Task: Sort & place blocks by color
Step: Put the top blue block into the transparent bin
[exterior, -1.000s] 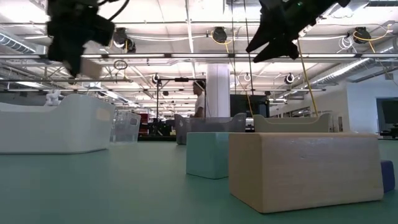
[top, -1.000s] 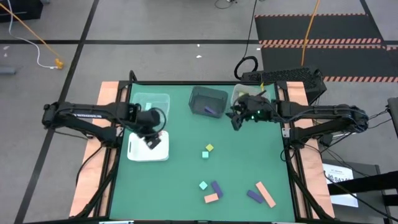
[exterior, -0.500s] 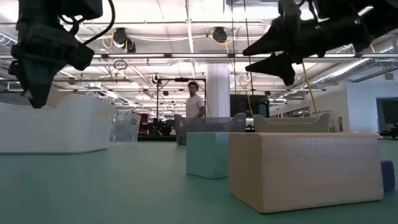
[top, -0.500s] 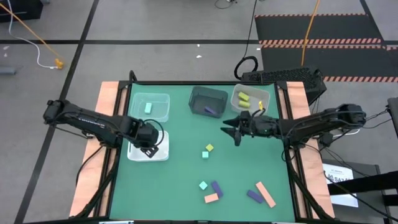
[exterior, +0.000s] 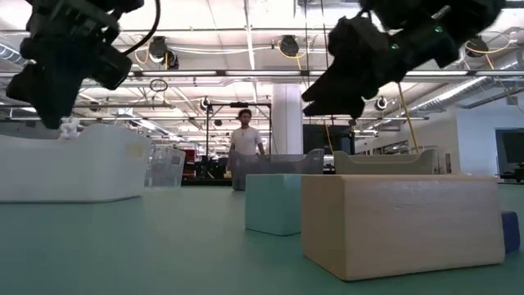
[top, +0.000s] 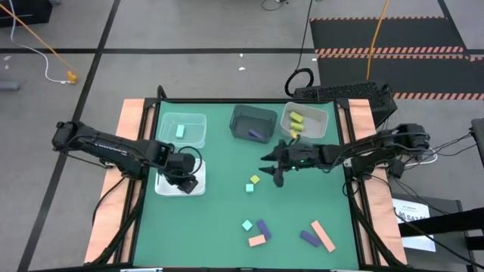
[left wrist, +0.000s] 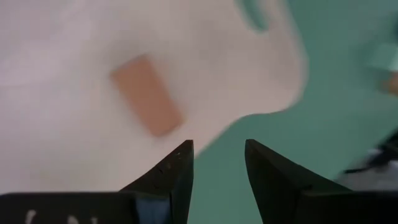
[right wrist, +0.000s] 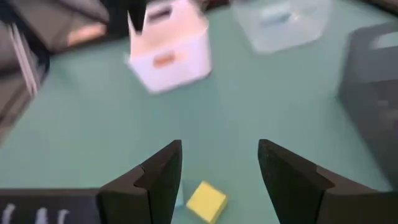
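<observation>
**Both grippers spread and empty over the green table**

The left gripper hangs over the white tray near the table's left edge, its fingers parted with nothing between them. A salmon-orange block lies in the tray just beyond them.

The right gripper reaches in from the right side toward the table's middle, its fingers spread wide and holding nothing, just above a yellow-green cube that touches a mint-teal cube.

Along the far edge stand three bins: a clear bin with a mint-teal block, a dark bin with a purple block, and a second clear bin with yellow-green blocks.

Near the front edge lie a mint-teal piece, a purple bar, a salmon-orange bar, another purple block and a long salmon-orange bar.
</observation>
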Tool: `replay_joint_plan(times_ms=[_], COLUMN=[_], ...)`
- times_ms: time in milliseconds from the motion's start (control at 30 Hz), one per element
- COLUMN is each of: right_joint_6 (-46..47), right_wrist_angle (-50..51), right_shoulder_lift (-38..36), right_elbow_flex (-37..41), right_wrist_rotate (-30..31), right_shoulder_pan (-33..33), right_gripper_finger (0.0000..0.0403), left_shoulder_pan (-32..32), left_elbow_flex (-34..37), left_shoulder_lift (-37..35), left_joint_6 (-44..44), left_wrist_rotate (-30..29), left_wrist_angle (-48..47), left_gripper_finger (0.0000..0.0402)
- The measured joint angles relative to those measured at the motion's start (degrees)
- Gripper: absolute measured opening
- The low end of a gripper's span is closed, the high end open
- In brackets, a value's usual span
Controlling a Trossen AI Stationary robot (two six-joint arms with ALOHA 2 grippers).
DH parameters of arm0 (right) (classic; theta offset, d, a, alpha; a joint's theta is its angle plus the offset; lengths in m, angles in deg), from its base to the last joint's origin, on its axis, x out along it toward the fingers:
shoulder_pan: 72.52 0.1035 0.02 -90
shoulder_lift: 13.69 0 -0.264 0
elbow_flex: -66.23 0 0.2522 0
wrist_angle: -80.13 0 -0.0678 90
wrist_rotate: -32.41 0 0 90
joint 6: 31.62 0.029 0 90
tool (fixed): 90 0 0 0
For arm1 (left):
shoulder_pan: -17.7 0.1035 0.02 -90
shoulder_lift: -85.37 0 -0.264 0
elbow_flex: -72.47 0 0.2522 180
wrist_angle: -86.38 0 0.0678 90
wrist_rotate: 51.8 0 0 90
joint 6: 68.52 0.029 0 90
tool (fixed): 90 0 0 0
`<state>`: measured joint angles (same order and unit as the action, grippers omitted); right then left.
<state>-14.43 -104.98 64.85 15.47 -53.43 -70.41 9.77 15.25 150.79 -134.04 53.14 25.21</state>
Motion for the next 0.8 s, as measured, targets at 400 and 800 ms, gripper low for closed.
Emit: replay_joint_plan(times_ms=[400, 800], right_joint_6=[-11.4, -12.0], right_wrist_angle=[-0.3, -15.3], right_shoulder_lift=[12.7, 24.6], right_elbow_flex=[-6.4, -6.4], right_wrist_rotate=[-4.5, 3.3], right_shoulder_pan=[4.9, 7.8], right_gripper_finger=[0.0247, 0.0253], left_shoulder_pan=[-0.5, -1.5], left_elbow_flex=[-0.1, 0.0], left_shoulder_lift=[-2.2, -2.1], left_joint_6=[-4.8, 2.9], left_wrist_rotate=[-2.6, -7.1], left_wrist_angle=[35.2, 60.7], left_gripper_finger=[0.0142, 0.0143])
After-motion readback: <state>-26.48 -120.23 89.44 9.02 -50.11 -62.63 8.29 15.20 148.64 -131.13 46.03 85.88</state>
